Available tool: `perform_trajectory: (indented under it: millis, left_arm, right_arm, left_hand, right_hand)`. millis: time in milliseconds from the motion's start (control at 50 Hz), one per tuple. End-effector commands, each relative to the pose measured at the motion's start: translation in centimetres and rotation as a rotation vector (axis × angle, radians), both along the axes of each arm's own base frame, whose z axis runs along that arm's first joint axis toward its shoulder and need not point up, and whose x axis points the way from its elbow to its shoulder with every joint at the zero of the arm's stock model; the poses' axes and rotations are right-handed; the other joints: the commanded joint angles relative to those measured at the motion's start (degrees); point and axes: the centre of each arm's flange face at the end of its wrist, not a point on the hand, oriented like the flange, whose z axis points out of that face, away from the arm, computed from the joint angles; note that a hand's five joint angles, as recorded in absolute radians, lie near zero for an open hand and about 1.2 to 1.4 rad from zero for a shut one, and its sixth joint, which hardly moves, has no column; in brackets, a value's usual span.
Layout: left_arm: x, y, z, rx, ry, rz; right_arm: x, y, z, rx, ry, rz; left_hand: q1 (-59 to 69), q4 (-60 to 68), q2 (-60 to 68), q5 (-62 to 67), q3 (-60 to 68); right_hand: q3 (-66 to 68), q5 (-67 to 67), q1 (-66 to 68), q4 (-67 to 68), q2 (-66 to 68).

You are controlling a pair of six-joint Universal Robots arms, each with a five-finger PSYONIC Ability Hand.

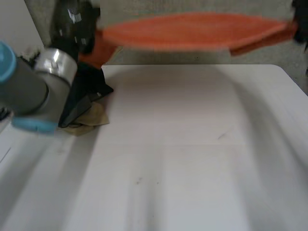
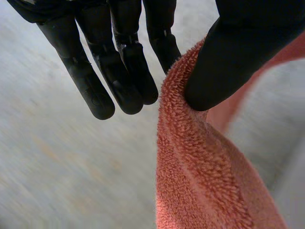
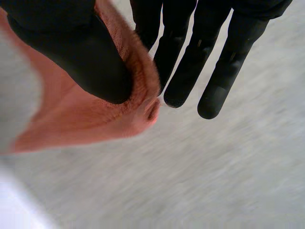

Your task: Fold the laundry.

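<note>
Orange towel (image 1: 187,31) hangs taut across the upper frame, left hand (image 1: 72,24) and right hand (image 3: 81,57) each pinching 1 end; lower both level so you lay it flat on the white table (image 1: 192,154).

orange towel (image 1: 187,31) stretched taut, airborne

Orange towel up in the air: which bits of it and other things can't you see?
Head view: the right hand, pinching the orange towel, is cut off by the edge.
Head view: a tan cloth on the table is mostly hidden under the left arm; its shape cannot be told.
Left wrist view: the left hand's thumb covers part of the towel's edge, and its hanging part runs off the edge.
</note>
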Motion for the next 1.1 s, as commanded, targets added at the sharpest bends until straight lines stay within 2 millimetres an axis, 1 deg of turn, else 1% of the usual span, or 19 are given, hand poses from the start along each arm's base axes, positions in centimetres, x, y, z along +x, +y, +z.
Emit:
perform_trajectory:
  millis: [20, 60, 80, 120, 140, 160, 200, 240, 280, 320, 360, 580, 680, 780, 960, 1100]
  left_arm:
    - [1.5, 3.5, -9.2, 0.284, -0.113, -0.002]
    - [1.9, 4.6, -11.9, 0.361, -0.142, -0.004]
    - [2.0, 4.9, -12.8, 0.386, -0.151, -0.004]
    - [2.3, 5.1, -14.7, 0.435, -0.169, -0.004]
    - [2.5, 5.2, -16.4, 0.47, -0.184, -0.008]
    - [2.5, 5.2, -17.1, 0.487, -0.188, -0.01]
    - [3.0, 5.0, -18.5, 0.524, -0.198, -0.007]
    - [3.4, 4.8, -19.0, 0.541, -0.201, -0.007]
    - [3.8, 4.4, -19.2, 0.546, -0.199, -0.017]
    - [4.1, 4.1, -19.1, 0.547, -0.196, -0.026]
    - [4.7, 3.6, -19.1, 0.549, -0.193, -0.028]
    - [7.5, 2.2, -18.3, 0.548, -0.167, 0.018]
    - [8.2, 2.0, -18.1, 0.548, -0.164, -0.04]
    - [9.0, 1.9, -18.4, 0.579, -0.162, -0.076]
    - [9.3, 1.7, -18.4, 0.583, -0.16, -0.081]
    - [9.6, 1.2, -18.4, 0.579, -0.157, -0.074]
  right_arm:
    - [0.0, 3.6, -9.0, 0.393, 0.066, 0.085]
    - [-0.2, 4.4, -10.6, 0.453, 0.072, 0.092]
    - [-0.4, 5.0, -12.0, 0.498, 0.085, 0.096]
    - [-0.7, 5.4, -13.2, 0.533, 0.086, 0.099]
    - [-1.0, 5.5, -13.6, 0.547, 0.086, 0.096]
    - [-1.3, 5.6, -14.5, 0.571, 0.085, 0.094]
    - [-1.5, 5.5, -15.2, 0.593, 0.085, 0.09]
    - [-1.7, 5.4, -15.6, 0.604, 0.083, 0.084]
    - [-1.9, 5.2, -15.6, 0.603, 0.082, 0.08]
    - [-2.1, 5.1, -15.5, 0.6, 0.08, 0.074]
    - [-2.3, 5.0, -15.5, 0.6, 0.078, 0.069]
    - [-2.5, 4.9, -15.8, 0.608, 0.077, 0.062]
    - [-2.6, 4.8, -16.0, 0.613, 0.075, 0.058]
    - [-2.6, 4.8, -16.2, 0.617, 0.077, 0.058]
    - [-2.6, 4.8, -16.7, 0.629, 0.078, 0.06]
    - [-2.4, 4.9, -17.0, 0.634, 0.102, 0.059]
  left_hand:
    - [13.6, 11.2, 11.3, 14.3, 11.6]
    - [13.6, 11.2, 11.3, 14.3, 11.6]
    - [13.6, 11.2, 11.3, 14.3, 11.6]
    - [13.6, 11.2, 11.3, 14.3, 11.6]
    - [13.6, 11.2, 11.3, 14.3, 11.6]
    - [13.6, 11.2, 11.3, 14.3, 11.6]
    - [13.6, 11.2, 11.3, 14.3, 11.6]
    - [-0.3, -2.7, -2.5, 0.4, -2.3]
    - [-12.4, -14.8, -14.6, -11.7, -14.4]
    - [-18.4, -20.8, -20.6, -17.6, -20.3]
    - [-26.9, -29.3, -29.1, -26.2, -28.9]
    - [-27.0, -29.4, -29.2, -26.2, -28.9]
    - [-24.9, -27.3, -27.2, -24.2, -26.9]
    - [-26.0, -28.3, -28.2, -25.2, -27.9]
    - [-28.3, -30.7, -30.5, -27.6, -30.3]
    - [-28.5, -30.9, -30.7, -27.7, -30.4]
  right_hand:
    - [11.4, 11.9, 15.0, 11.1, 12.1]
    - [11.4, 11.9, 15.0, 11.1, 12.1]
    - [11.4, 11.9, 15.0, 11.1, 12.1]
    - [11.4, 11.9, 15.0, 11.1, 12.1]
    - [11.4, 11.9, 15.0, 11.1, 12.1]
    - [11.4, 11.9, 15.0, 11.1, 12.1]
    - [11.4, 11.9, 15.0, 11.1, 12.1]
    - [11.4, 11.9, 15.0, 11.1, 12.1]
    - [11.4, 11.9, 15.0, 11.1, 12.1]
    - [11.4, 11.9, 15.0, 11.1, 12.1]
    - [11.4, 11.9, 15.0, 11.1, 12.1]
    - [11.4, 11.9, 15.0, 11.1, 12.1]
    - [11.4, 11.9, 15.0, 11.1, 12.1]
    - [11.4, 11.9, 15.0, 11.1, 12.1]
    - [11.4, 11.9, 15.0, 11.1, 12.1]
    - [11.4, 11.9, 15.0, 11.1, 12.1]
